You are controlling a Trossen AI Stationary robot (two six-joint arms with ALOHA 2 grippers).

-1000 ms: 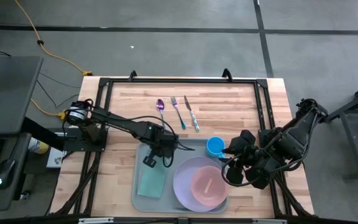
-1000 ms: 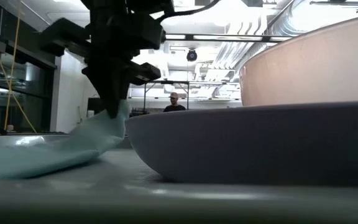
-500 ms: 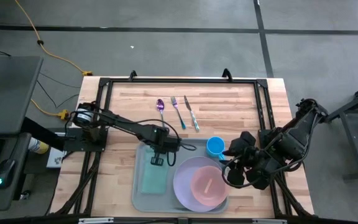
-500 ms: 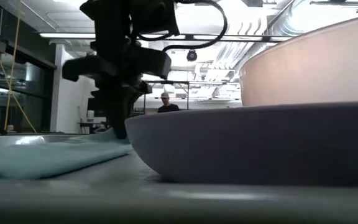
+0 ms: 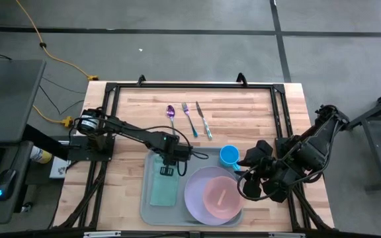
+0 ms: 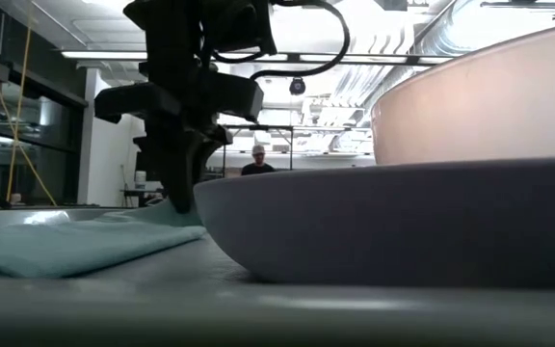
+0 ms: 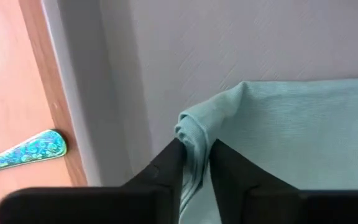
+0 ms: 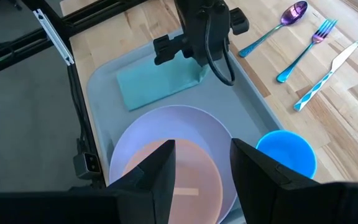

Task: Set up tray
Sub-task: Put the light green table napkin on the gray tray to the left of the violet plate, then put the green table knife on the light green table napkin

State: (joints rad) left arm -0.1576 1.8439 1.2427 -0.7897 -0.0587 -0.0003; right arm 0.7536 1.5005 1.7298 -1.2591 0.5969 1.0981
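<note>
The tray point(image 5: 152, 210) sits at the bench's point(image 5: 131, 125) near edge, holding a teal cloth point(image 5: 163, 190) and a lavender plate point(image 5: 197, 192). The left end effector point(image 5: 166, 171) straddles the cloth's bunched corner, fingers slightly apart. The right end effector point(image 8: 199, 163) hovers released over the plate.

High view: overhead, straight down, whole table point(image 5: 131, 109). Low view: tray-floor level, hard against the plate point(image 6: 393, 226), facing the room. Left wrist view: close on the cloth point(image 7: 291, 137). Right wrist view: higher, oblique. All four share the cloth; three share the plate.
</note>
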